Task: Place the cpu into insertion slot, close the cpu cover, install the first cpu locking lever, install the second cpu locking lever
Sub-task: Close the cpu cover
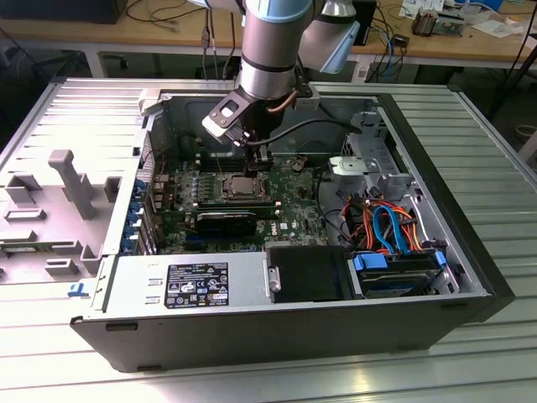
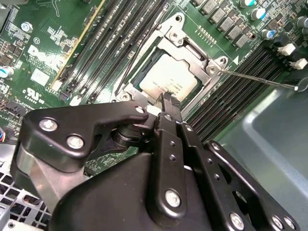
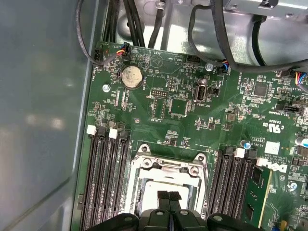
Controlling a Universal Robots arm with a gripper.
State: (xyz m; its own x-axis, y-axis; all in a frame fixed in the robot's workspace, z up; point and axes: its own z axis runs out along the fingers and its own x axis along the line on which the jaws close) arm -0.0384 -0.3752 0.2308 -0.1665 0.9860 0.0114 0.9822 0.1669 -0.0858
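Grey steel computer case (image 1: 277,340) lies open on its side; the robot arm (image 1: 273,50) reaches down into it from above; the green circuit board (image 1: 294,214) covers the case floor toward the exterior view's left. The black gripper (image 3: 169,197) hangs just over the insertion slot (image 1: 243,188) near the middle of the board, its two fingertips pressed together with nothing between them. Rows of long black memory slots (image 3: 103,178) flank the socket on both sides. The silver cpu cover (image 2: 192,45) lies flat over the slot, its window framing the chip; the cpu (image 2: 168,77) sits seated inside, its dull metal top showing just beneath the fingertips in both wrist views. A thin wire lever (image 2: 260,79) runs from a corner of the cover out across the memory slots.
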